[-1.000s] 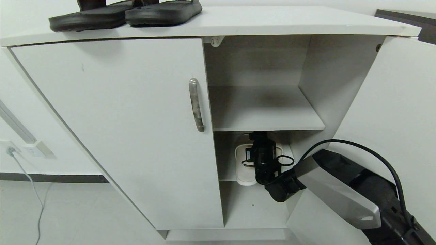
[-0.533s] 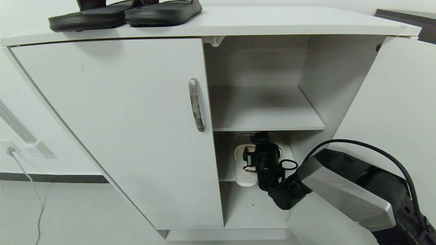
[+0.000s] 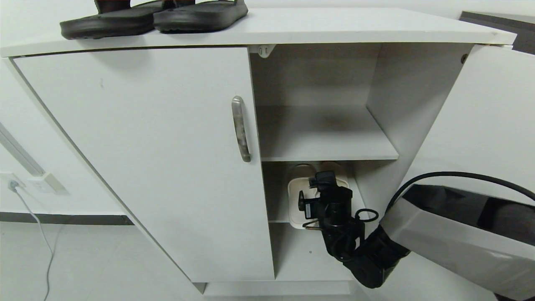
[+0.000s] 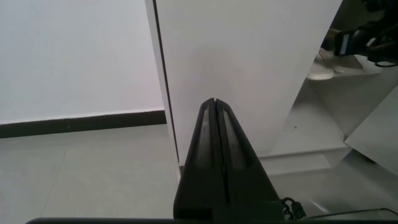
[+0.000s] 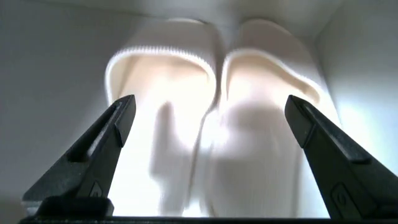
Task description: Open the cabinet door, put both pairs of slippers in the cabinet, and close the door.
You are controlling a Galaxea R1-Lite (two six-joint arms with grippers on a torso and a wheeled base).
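Note:
A pair of white slippers [image 3: 296, 202] lies side by side on the lower shelf inside the cabinet [image 3: 334, 29]; the right wrist view shows them [image 5: 168, 124] close up. My right gripper [image 3: 322, 179] hangs open just in front of them, its fingers [image 5: 118, 124] spread wide and holding nothing. A pair of black slippers [image 3: 154, 19] rests on the cabinet top at the left. The right door [image 3: 480, 125] stands open; the left door [image 3: 146, 159] is closed. My left gripper [image 4: 214, 106] is shut and empty, low down in front of the closed door.
The closed door carries a metal handle [image 3: 241, 128]. The upper shelf [image 3: 326, 133] is bare. A wall socket with a cable [image 3: 12, 184] sits low on the left wall, above open floor [image 4: 81, 168].
My right arm has drawn back, leaving the white slippers on the shelf with more of them exposed. The black slippers and doors have not moved.

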